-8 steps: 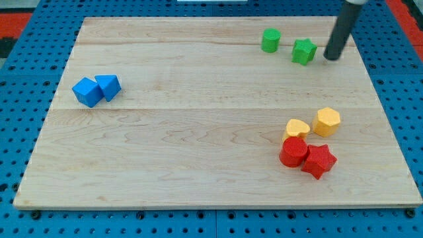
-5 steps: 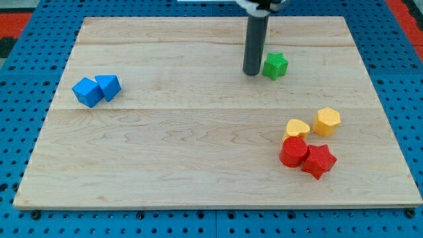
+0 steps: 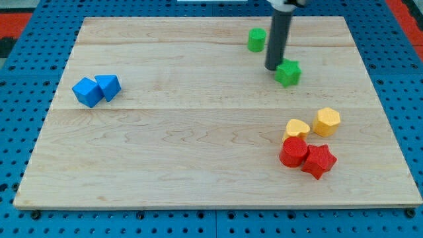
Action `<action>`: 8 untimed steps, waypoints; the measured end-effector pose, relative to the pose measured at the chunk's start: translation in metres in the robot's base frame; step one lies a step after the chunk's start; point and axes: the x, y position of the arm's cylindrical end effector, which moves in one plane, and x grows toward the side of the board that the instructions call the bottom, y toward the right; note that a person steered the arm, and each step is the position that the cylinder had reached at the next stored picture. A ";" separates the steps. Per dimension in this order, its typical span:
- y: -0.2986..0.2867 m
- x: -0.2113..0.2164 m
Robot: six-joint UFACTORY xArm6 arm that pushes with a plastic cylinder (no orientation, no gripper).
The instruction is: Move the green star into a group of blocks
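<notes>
The green star [image 3: 288, 72] lies on the wooden board [image 3: 198, 132] at the upper right. My tip [image 3: 273, 68] stands just at the star's upper left, touching or almost touching it. A green cylinder [image 3: 257, 39] sits above and to the left of the tip, partly beside the rod. Lower right is a group: a yellow heart [image 3: 297, 127], a yellow hexagon [image 3: 326, 121], a red cylinder [image 3: 293, 152] and a red star [image 3: 319, 160].
Two blue blocks [image 3: 96, 89] lie side by side at the board's left. The board rests on a blue pegboard surface [image 3: 20, 99].
My tip went from the star's right to its left, then to its upper left. The green star slid left and down, then right and further down, away from the green cylinder.
</notes>
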 end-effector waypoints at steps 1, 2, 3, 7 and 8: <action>0.018 0.018; 0.019 -0.011; 0.045 0.000; 0.024 0.065; 0.039 0.058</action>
